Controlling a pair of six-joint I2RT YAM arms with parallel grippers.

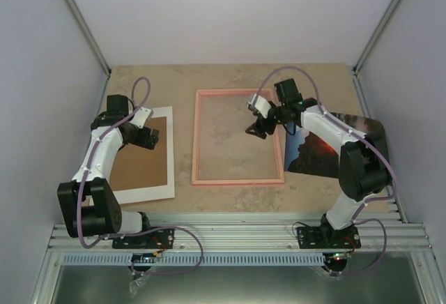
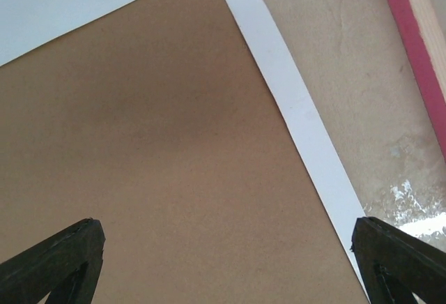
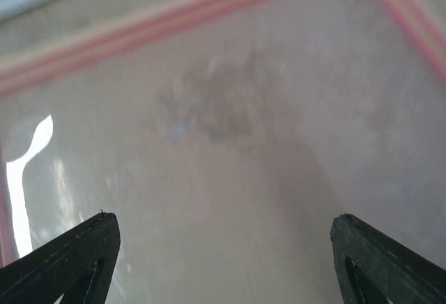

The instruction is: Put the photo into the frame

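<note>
We judged step in hand: fetching photo, not yet picked up. Right gripper (image 3: 223,224) hung over frame (image 1: 196,137) interior, fingers apart, nothing between. Photo (image 1: 310,154) lay flat on table (image 1: 320,81) just right of frame, partly under right arm. Left gripper (image 2: 226,231) fingers wide apart, empty, above brown board (image 2: 153,143) on white sheet (image 2: 293,102). Next move, we reckoned: catch thin photo by edge. Frame held no photo; glare hinted at clear pane

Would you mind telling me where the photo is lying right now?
In the top view, the photo lies flat on the right, just beside the pink frame, partly under the right arm.
</note>
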